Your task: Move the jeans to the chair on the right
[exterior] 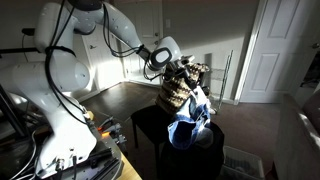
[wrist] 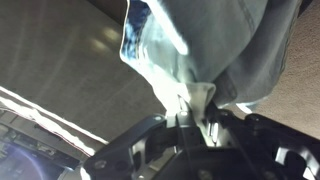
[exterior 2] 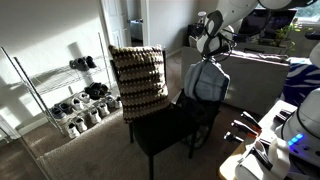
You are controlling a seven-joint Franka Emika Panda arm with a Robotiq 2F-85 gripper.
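Now, the arm (exterior: 62, 58): a white Panda, bent at the elbow, reaches from its base across the sunlit room toward a chair, seen in an exterior view.
Door (exterior: 270, 48): white, panelled, standing behind the chair at the edge of the room.
Shoe rack (exterior 2: 45, 95): a wire-frame shelf against the wall, well apart from the chair, in an exterior view.
Chair (exterior 2: 138, 80): an upright backrest with a woven light-and-dark pattern and a dark seat (exterior 2: 165, 125) on dark legs; both exterior views show it on the carpet.
Jeans (exterior 2: 205, 84): dark blue denim with paler blue-white patches, hanging in a limp bundle from the gripper. In an exterior view the jeans (exterior: 190, 115) dangle just beside the patterned backrest and above the black bin next to the chair; whether the lowest fold touches the bin cannot be told.
Gripper (wrist: 195, 118): the wrist view shows its fingers drawn in narrow on a bunched fold of the jeans (wrist: 225, 40), the cloth spreading away from the pinch. In both exterior views the gripper (exterior: 172, 64) (exterior 2: 208, 58) sits at the top of the bundle, above the height of the seat.
Shoes (exterior 2: 75, 105): several pairs, light and dark, lined up on the rack's shelves.
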